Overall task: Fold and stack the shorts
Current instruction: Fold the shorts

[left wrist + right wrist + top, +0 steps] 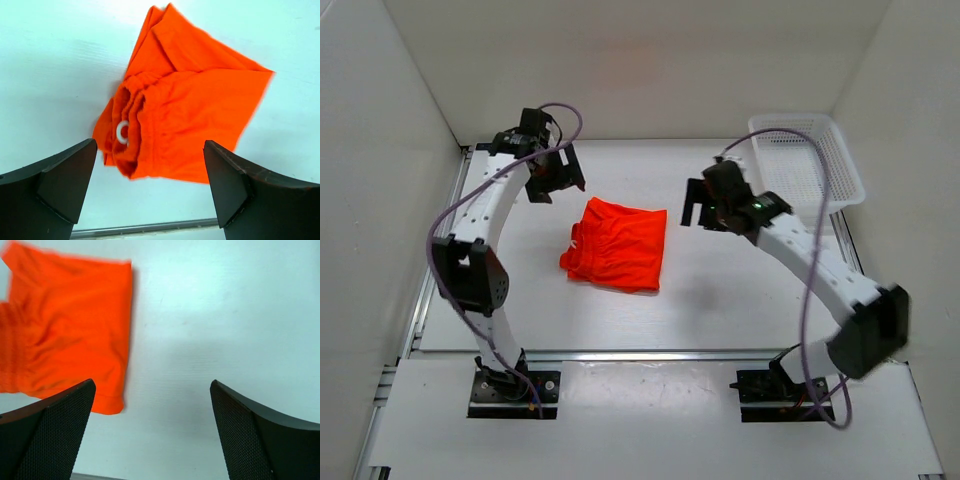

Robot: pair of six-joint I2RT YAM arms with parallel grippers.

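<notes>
The orange-red shorts lie folded flat on the table in the middle. In the left wrist view the shorts show the gathered waistband and a loop of white drawstring. In the right wrist view the shorts fill the upper left. My left gripper is open and empty, raised above the table near the left edge of the shorts. My right gripper is open and empty, raised to the right of the shorts.
A white mesh basket stands at the back right by the wall. White walls close in the table on three sides. A metal rail runs along the table's near edge.
</notes>
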